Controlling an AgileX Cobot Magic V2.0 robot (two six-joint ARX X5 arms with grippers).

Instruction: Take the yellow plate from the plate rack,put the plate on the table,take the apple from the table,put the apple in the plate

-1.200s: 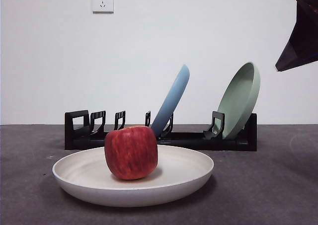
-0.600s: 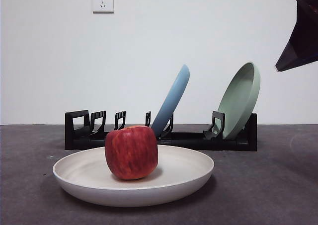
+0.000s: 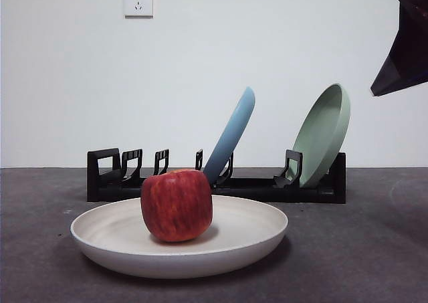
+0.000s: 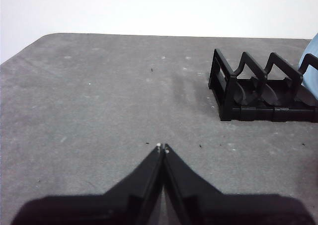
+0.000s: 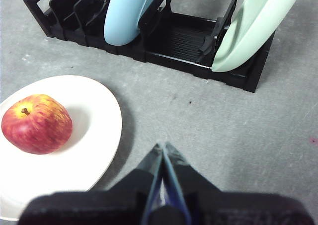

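On the left of the front view a white wall socket [image 3: 138, 1] sits high on the wall. Below it, the apple [image 3: 176, 205] rests inside the yellow plate [image 3: 247, 239], a little left of the plate's middle, and the plate lies flat on the grey bench [image 3: 361, 249]. Just behind the plate stands the black plate rack [image 3: 107, 172], with its left slots bare. Further right in the rack, a blue plate [image 3: 233, 134] leans in a middle slot, and a green plate [image 3: 324, 133] leans at the right end. At the top right corner a dark arm tip [image 3: 404, 42] hangs above the bench.

The left claw [image 4: 162, 148] has its tips pressed together on nothing, over bare bench beside the looped end of the rack. The right claw [image 5: 162, 146] is also pinched closed and empty, hanging above the bench between the plate and the rack, apart from the apple
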